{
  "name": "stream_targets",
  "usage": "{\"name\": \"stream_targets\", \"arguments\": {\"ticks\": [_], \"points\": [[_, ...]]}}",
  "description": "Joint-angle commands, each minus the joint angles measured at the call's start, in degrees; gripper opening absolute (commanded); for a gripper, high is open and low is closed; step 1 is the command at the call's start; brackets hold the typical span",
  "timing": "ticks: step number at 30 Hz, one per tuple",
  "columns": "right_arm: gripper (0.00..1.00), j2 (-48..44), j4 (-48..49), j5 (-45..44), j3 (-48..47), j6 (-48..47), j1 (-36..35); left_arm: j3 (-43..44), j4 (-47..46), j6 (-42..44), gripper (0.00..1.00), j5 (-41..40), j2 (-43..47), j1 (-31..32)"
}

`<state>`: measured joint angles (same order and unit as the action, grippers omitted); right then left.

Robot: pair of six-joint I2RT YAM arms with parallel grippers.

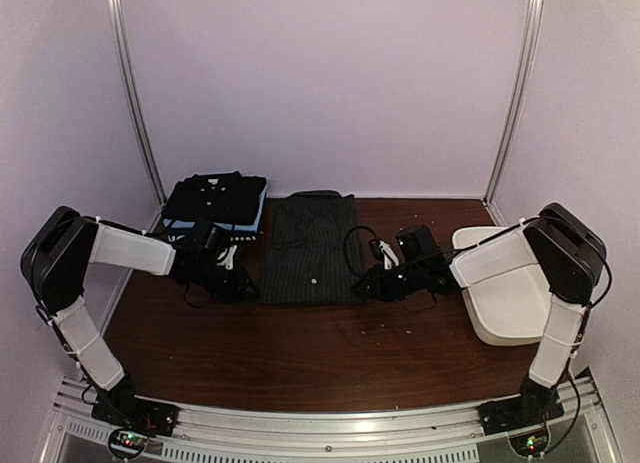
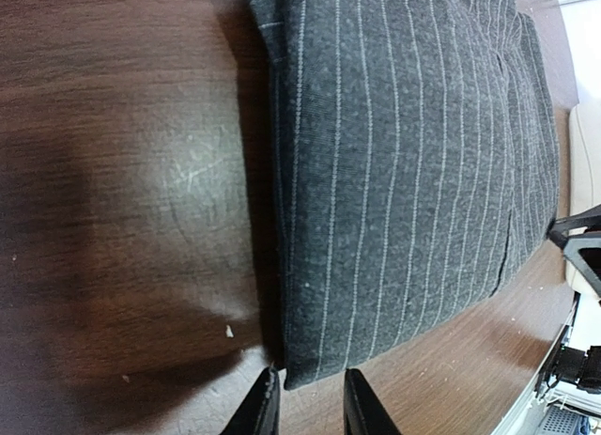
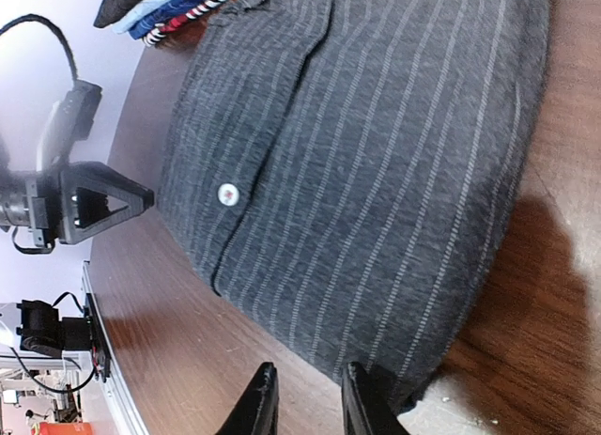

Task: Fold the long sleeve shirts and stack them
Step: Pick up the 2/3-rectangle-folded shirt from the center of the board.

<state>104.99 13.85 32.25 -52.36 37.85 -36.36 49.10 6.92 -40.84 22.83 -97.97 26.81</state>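
A charcoal pinstriped long sleeve shirt (image 1: 310, 248) lies folded flat in the middle of the table, a white button (image 3: 225, 194) on its front. Two more folded shirts, black on light blue, are stacked (image 1: 214, 199) at the back left. My left gripper (image 2: 311, 371) sits at the pinstriped shirt's near left corner (image 2: 315, 355), jaws narrowly open, the corner tip just between the fingertips and undisturbed. My right gripper (image 3: 310, 365) is at the near right corner, narrowly open, bare wood in the gap. Its right finger (image 3: 366, 402) overlaps the shirt's edge.
A white plastic tub (image 1: 512, 283) stands on the table's right side, beside the right arm. The wooden tabletop (image 1: 300, 353) stretches toward the arm bases. Walls and metal posts (image 1: 135, 93) close in the back and sides.
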Motion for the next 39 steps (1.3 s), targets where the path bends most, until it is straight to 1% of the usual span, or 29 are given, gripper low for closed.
{"name": "stream_targets", "arguments": {"ticks": [1,5,11,17,23,30,34,39], "points": [[0.26,2.59,1.66,-1.83,1.80,0.90,-0.19,1.35,-2.12,0.06,0.25,-0.70,-1.16,0.26],[0.25,2.98,0.73,-2.55,2.85,0.77,-0.20,1.27,-2.02,0.24,0.25,-0.71,-1.72,0.26],[0.26,-1.16,-2.38,-5.67,5.24,-0.66,-0.21,1.09,-1.62,0.65,0.25,-1.18,-1.76,0.27],[0.27,-3.06,-3.66,-7.54,7.02,-1.27,-0.35,0.90,-1.03,0.85,0.26,-1.67,-2.11,0.26],[0.30,-1.75,-3.12,-7.45,6.07,-1.57,-1.29,1.13,-0.59,1.03,0.28,-1.80,-3.03,0.39],[0.30,0.37,-2.55,-7.70,4.79,-1.22,-2.73,2.15,-0.44,0.93,0.28,-1.78,-4.74,1.23],[0.30,0.65,-2.16,-7.96,4.72,-1.19,-2.75,2.64,-0.49,0.54,0.27,-1.11,-5.59,2.03],[0.29,1.26,-1.83,-8.26,4.22,-1.42,-2.74,2.67,-0.47,-1.07,0.20,-0.07,-5.77,2.27]]}}
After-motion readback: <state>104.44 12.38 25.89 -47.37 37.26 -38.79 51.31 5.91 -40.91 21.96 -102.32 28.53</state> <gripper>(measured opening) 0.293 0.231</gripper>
